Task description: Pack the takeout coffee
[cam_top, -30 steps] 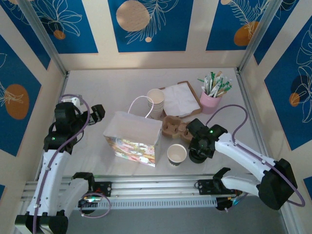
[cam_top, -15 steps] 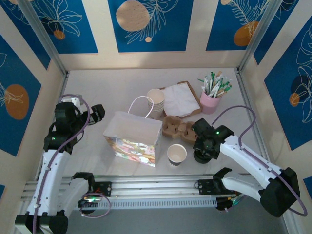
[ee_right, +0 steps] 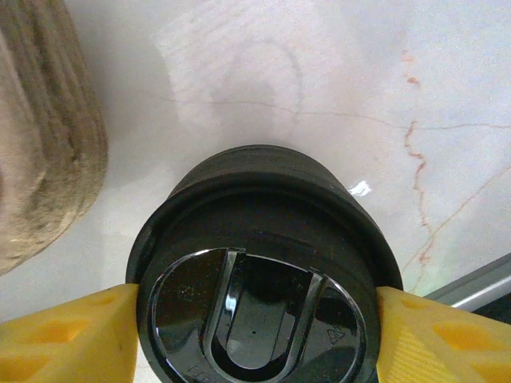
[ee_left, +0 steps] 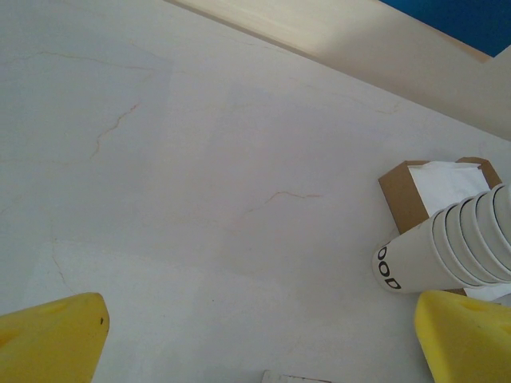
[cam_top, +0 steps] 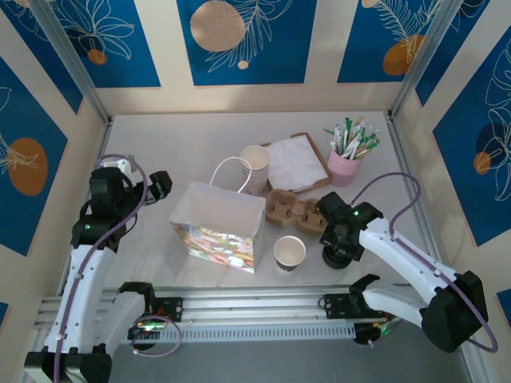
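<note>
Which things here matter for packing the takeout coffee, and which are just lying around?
Job: black-lidded takeout cup, brown cardboard carrier, probably the printed paper bag.
Lying about: cream paper cup stack, single open paper cup, cardboard napkin tray, pink cup of sticks.

Bright, even light; soft shadows

A pale, marble-veined table [cam_top: 184, 136] was enclosed on 3 sides by cream walls [cam_top: 164, 48] carrying blue panels [cam_top: 271, 56] with white leaf outlines and orange discs. Silver posts [cam_top: 72, 64] stood at the 2 back corners, and an aluminium rail [cam_top: 255, 311] ran along the near edge. The light was soft and even.
</note>
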Controlling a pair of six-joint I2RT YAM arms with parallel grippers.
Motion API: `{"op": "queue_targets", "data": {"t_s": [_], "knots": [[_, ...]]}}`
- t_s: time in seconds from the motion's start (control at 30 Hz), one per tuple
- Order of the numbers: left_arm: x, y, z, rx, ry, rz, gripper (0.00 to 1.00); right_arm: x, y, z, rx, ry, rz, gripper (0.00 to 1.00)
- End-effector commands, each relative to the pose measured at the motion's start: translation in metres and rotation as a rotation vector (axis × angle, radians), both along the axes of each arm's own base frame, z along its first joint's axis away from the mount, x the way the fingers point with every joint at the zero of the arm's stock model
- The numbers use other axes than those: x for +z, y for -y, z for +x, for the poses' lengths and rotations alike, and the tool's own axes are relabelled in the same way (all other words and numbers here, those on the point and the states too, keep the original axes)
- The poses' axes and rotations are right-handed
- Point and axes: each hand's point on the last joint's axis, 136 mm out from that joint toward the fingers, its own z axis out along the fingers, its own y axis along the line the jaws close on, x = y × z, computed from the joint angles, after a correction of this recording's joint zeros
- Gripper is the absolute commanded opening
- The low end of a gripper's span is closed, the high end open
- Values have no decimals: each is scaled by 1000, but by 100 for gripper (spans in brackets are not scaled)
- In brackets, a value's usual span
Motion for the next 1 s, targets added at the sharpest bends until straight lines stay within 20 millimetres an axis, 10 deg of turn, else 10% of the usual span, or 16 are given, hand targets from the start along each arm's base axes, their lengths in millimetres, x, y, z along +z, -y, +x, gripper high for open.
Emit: {"op": "queue_targets", "data": {"t_s": [0.0, 0.17, 0.97], "knots": [[-7, -5, -2, 19, -24, 8, 98, -1, -14, 4, -38, 34, 134, 67], [-7, -5, -2, 21, -24, 8, 98, 7, 10, 4, -127, 97, 54, 65], [-9, -4, -1, 17, -29, 0, 98, 16, 7, 20, -285, 227, 225, 65]]}}
